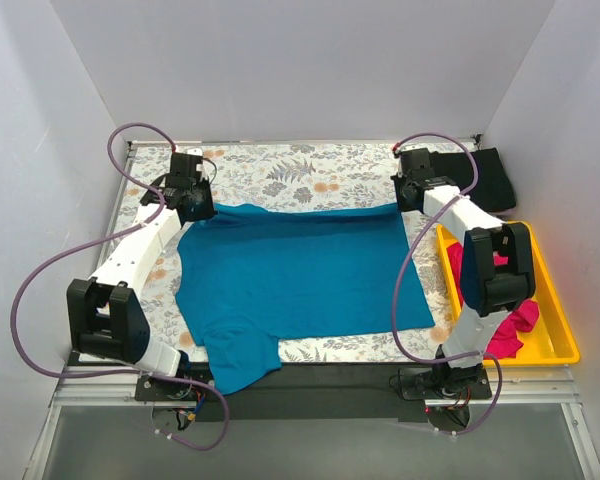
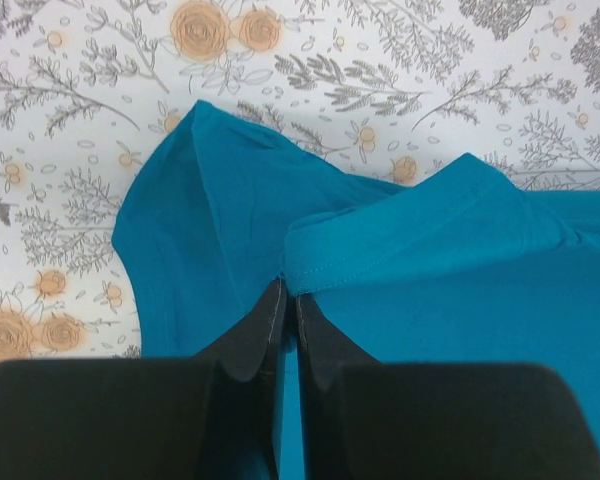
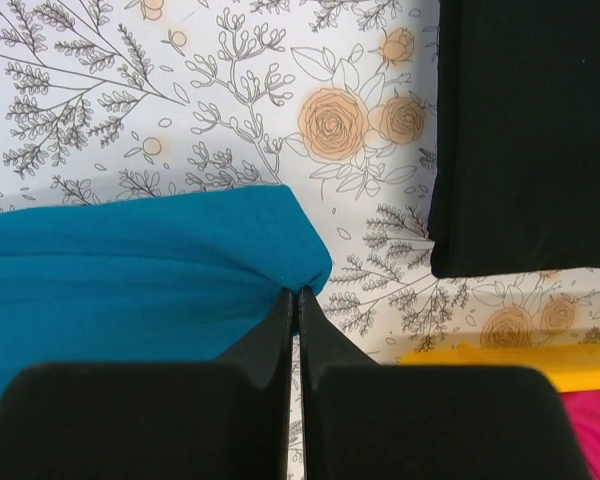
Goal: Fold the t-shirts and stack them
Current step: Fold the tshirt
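The teal-blue t-shirt (image 1: 300, 275) lies spread on the floral table, one sleeve hanging over the near edge. My left gripper (image 1: 193, 205) is shut on its far-left corner, pinching the hemmed fold (image 2: 290, 290). My right gripper (image 1: 412, 195) is shut on its far-right corner (image 3: 298, 285). The black t-shirt (image 1: 480, 175) lies folded at the far right, and shows in the right wrist view (image 3: 525, 140). The magenta-pink t-shirt (image 1: 510, 325) lies crumpled in the yellow tray.
The yellow plastic tray (image 1: 555, 300) stands along the table's right edge; its corner shows in the right wrist view (image 3: 500, 358). White walls close in the table on three sides. Purple cables loop from both arms.
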